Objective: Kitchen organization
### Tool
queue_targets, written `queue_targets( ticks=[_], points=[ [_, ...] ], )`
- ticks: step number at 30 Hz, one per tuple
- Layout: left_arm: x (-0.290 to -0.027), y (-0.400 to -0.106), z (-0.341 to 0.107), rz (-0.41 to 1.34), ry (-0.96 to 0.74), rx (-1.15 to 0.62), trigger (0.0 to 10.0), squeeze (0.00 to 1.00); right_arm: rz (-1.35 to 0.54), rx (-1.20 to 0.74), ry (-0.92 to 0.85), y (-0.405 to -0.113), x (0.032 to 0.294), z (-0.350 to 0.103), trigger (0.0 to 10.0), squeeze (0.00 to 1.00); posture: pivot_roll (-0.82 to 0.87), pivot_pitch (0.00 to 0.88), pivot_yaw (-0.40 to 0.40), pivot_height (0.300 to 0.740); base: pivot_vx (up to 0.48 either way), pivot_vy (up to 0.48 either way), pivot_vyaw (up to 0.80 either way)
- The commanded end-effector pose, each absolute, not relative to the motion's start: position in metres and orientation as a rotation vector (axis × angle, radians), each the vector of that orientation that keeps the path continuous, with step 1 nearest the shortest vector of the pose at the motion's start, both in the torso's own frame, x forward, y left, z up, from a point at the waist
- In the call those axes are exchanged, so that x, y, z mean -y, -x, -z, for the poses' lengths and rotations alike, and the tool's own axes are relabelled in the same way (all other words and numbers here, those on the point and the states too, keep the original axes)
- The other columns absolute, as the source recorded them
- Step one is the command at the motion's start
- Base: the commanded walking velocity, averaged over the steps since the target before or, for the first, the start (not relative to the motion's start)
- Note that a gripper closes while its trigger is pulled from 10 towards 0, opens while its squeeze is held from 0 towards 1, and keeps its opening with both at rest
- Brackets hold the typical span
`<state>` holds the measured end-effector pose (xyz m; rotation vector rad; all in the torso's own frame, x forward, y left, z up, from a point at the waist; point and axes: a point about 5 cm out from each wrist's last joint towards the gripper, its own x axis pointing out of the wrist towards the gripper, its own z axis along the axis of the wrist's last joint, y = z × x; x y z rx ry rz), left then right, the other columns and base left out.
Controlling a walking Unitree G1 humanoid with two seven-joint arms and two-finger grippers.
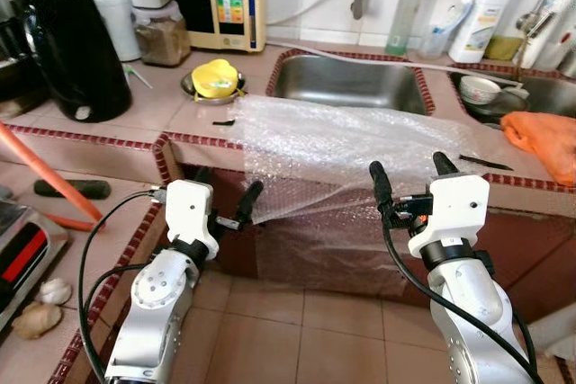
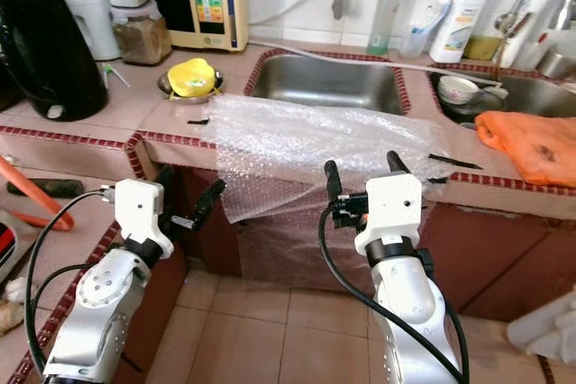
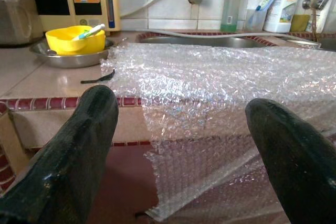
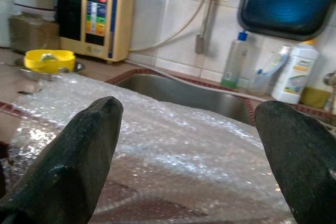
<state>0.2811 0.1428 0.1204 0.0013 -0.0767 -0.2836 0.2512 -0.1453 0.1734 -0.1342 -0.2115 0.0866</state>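
Note:
A clear sheet of bubble wrap [image 1: 333, 146] lies on the tiled counter in front of the sink [image 1: 351, 80] and hangs over the front edge. My left gripper [image 1: 227, 193] is open, level with the sheet's hanging lower-left corner and just short of it. My right gripper [image 1: 412, 173] is open too, raised in front of the counter edge at the sheet's right part. Both pairs of fingers [image 3: 79, 145] [image 4: 79, 150] frame the bubble wrap [image 3: 210, 82] [image 4: 173, 140] with nothing between them.
A yellow bowl [image 1: 214, 76] in a steel dish sits left of the sink. A black kettle [image 1: 67, 42] stands at far left, an orange cloth [image 1: 544, 137] at right, bottles [image 1: 477, 20] along the back wall. A lower tiled ledge [image 1: 99, 222] lies at my left.

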Motion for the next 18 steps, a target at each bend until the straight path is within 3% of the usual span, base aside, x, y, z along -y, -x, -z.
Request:
queue_targets(
  ticks=[1,4,18],
  points=[
    [-0.142,-0.283,-0.13,0.28,-0.01,0.115,10.0,0.0,-0.089,0.207,0.131,-0.254,0.147,-0.173,10.0,0.0,-0.05,0.0,-0.026,0.74,0.0,0.0,-0.8],
    [-0.143,-0.282,-0.133,0.274,-0.007,0.125,10.0,0.0,-0.088,0.216,0.123,-0.254,0.147,-0.175,10.0,0.0,-0.04,0.003,-0.027,0.74,0.0,0.0,-0.69],
    [-0.145,-0.282,-0.154,0.29,0.045,0.176,10.0,0.0,-0.104,0.247,0.069,-0.256,0.143,-0.186,10.0,0.0,-0.04,0.01,-0.019,0.74,0.0,0.0,0.0]
  ],
)
